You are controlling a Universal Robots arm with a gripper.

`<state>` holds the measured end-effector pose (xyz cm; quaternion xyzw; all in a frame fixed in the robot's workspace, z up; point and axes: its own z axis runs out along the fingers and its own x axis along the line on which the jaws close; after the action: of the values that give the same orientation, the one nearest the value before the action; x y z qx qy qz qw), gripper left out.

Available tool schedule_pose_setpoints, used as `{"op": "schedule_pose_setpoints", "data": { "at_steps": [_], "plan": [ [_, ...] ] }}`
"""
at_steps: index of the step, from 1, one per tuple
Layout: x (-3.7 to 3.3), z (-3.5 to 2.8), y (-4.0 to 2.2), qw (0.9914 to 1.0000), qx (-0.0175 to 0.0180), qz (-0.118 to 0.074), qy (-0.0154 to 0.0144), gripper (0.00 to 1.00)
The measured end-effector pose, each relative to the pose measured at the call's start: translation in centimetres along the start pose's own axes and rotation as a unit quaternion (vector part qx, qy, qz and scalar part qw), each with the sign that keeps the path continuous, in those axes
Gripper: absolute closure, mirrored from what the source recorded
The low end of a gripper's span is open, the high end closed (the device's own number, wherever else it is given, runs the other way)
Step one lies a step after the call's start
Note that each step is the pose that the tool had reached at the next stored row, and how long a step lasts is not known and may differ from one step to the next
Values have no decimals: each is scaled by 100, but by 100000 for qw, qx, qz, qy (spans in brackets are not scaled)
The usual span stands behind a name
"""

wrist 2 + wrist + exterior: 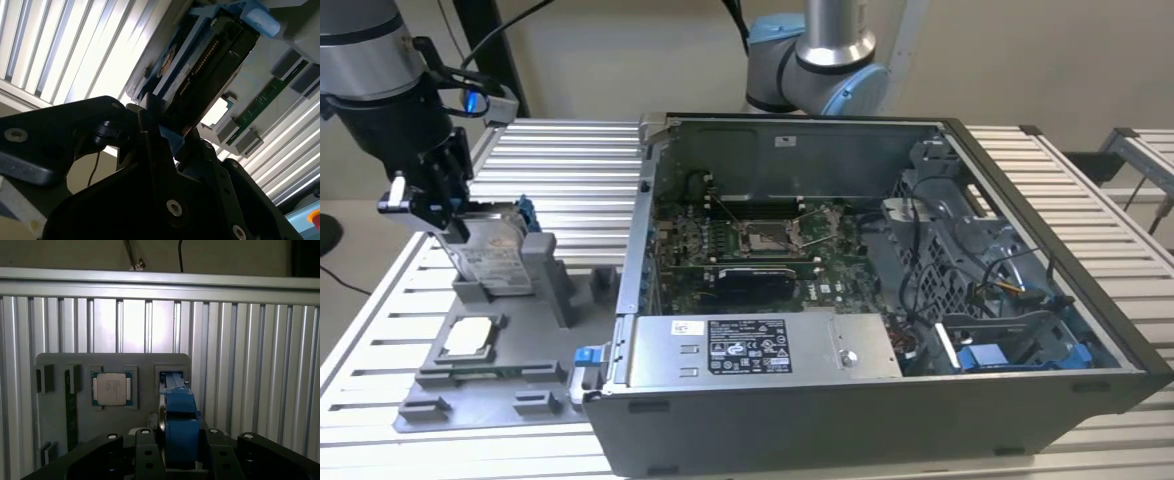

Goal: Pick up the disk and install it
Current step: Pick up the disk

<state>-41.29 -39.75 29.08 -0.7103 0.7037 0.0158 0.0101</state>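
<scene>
Ok, disk (494, 258) clamped btwn jaws

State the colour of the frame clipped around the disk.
Blue; the frame around the disk shows best in the first wrist view.

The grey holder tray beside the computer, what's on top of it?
The disk stands upright in a slot, clamped by the gripper. A square chip lies flat nearby. The disk's lower edge is hidden inside the slot.
</scene>
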Motion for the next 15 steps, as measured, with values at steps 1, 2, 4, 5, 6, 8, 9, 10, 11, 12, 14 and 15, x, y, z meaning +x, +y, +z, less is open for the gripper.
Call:
{"op": "schedule_pose_setpoints", "data": {
  "at_steps": [1, 2, 4, 5, 6, 8, 9, 10, 11, 12, 14, 15],
  "plan": [
    [0, 0, 0, 100000, -4, 1, 15, 100],
    [0, 0, 0, 100000, -8, 2, 33, 100],
    [-1, -7, 0, 100000, -22, 2, 47, 100],
    [-1, -15, 0, 100000, -23, 5, 47, 100],
    [-1, -21, 0, 100000, -16, 4, 41, 100],
    [-2, -38, 0, 100000, -22, 4, 40, 100],
    [-2, -46, 0, 100000, -22, 5, 41, 100],
    [-2, -52, 1, 100000, -26, 4, 43, 100],
    [-2, -57, 1, 100000, -18, 3, 44, 100],
    [-2, -61, 1, 100000, -19, 2, 45, 100],
    [-3, -80, 1, 100000, -23, 3, 48, 100],
    [-4, -94, 1, 100000, -20, 5, 48, 100]
  ]
}}
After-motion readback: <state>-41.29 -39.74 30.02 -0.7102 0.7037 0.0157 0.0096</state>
